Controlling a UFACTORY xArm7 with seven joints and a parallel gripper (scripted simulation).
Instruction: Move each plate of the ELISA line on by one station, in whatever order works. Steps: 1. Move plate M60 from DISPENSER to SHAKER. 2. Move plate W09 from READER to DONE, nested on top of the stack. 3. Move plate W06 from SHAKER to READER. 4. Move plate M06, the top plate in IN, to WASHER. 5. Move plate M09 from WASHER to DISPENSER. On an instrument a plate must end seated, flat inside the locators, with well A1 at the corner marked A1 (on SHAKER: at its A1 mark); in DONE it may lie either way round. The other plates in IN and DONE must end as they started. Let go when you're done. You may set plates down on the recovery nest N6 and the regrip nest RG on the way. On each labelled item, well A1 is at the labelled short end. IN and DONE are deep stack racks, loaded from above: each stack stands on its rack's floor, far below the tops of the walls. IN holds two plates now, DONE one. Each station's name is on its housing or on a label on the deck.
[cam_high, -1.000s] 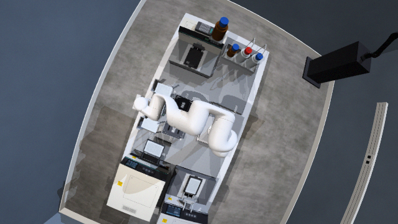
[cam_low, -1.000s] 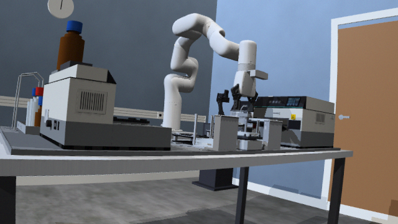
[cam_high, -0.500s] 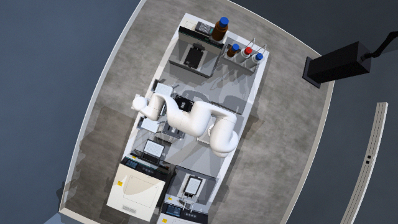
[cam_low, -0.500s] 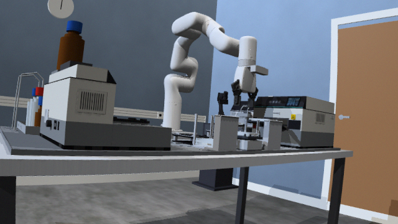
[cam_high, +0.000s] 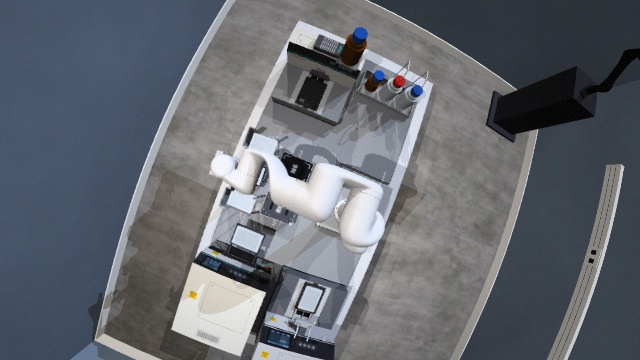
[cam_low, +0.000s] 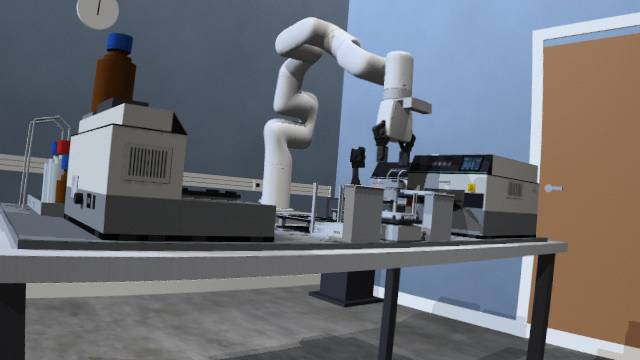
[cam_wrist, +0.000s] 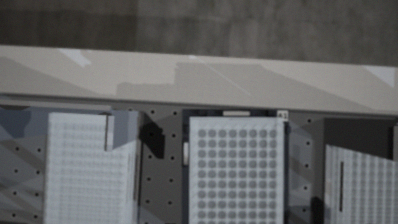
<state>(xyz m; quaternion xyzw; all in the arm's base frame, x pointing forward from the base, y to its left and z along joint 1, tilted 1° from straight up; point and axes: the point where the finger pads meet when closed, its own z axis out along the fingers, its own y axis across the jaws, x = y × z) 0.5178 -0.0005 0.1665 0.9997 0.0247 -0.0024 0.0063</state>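
My gripper (cam_low: 392, 145) is open and empty, hanging well above the deck near its long edge; in the top view the arm's wrist (cam_high: 223, 167) hides it. The wrist view looks straight down on a white well plate (cam_wrist: 236, 170) lying flat in a nest on the perforated deck, with an A1 mark (cam_wrist: 282, 114) at its far right corner. Two more white plates lie to either side, one in the left rack (cam_wrist: 90, 167) and one in the right rack (cam_wrist: 362, 185). No fingers show in the wrist view. I cannot read any plate labels.
In the top view, white plates lie in the two racks (cam_high: 263, 144) (cam_high: 241, 201), a black plate (cam_high: 297, 166) lies beside the arm, another black plate (cam_high: 311, 92) in the far instrument, a white plate (cam_high: 246, 238) by the beige instrument and one (cam_high: 310, 297) in the near instrument. Bottles (cam_high: 397, 85) stand at the far end.
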